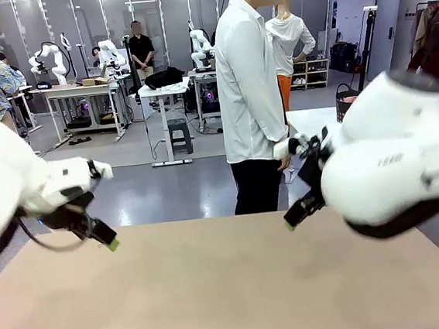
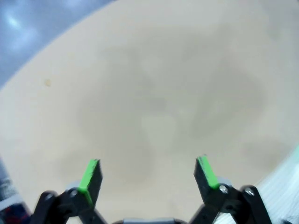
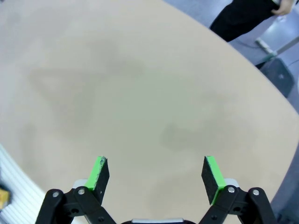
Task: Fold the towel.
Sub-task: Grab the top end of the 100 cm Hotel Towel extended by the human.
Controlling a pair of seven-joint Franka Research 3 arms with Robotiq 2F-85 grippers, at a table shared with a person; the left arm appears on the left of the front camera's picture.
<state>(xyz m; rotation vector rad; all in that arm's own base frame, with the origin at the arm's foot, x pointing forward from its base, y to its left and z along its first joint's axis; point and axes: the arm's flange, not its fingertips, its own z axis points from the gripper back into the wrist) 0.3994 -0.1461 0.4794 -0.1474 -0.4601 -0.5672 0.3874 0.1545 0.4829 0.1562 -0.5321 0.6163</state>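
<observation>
Tan table (image 1: 216, 289) beneath left gripper (image 2: 149, 170) and right gripper (image 3: 156, 170), both wide open

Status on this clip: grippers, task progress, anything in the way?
Left gripper open, right gripper open, both holding nothing above the table. Folding not yet begun. Person stands at the far edge.

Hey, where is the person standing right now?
In the front view, the person stands just behind the far edge of the table, slightly right of the middle, closest to the right gripper, which hangs open over the table.
</observation>
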